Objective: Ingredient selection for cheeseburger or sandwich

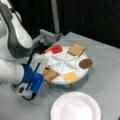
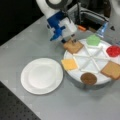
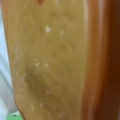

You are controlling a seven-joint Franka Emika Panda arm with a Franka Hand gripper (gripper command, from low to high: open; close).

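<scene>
Picking the first bread slice, by the look of it. Gripper (image 2: 73, 40) down at the near bread slice (image 2: 73, 46) in its wedge of the white divided tray (image 2: 75, 78), tips on or just above the top face; seen in a front view (image 1: 47, 68) at the slice's (image 1: 50, 74) outer end. Jaws fully open. Wrist view filled by the tan crumb of that slice (image 3: 50, 62), with a sliver of green at the bottom left.

Everything else lying in its own wedge: cheese square (image 2: 69, 64), patty (image 2: 88, 78), second bread slice (image 2: 111, 70), tomato disc (image 2: 113, 50), lettuce (image 2: 93, 40). White plate (image 2: 41, 75) on the table (image 2: 37, 107) beside the tray, nothing on it, so no sandwich begun.

Calls for, as a judgement, a sure hold on a thin, flat piece and clearance over the tray's raised dividers.
</scene>
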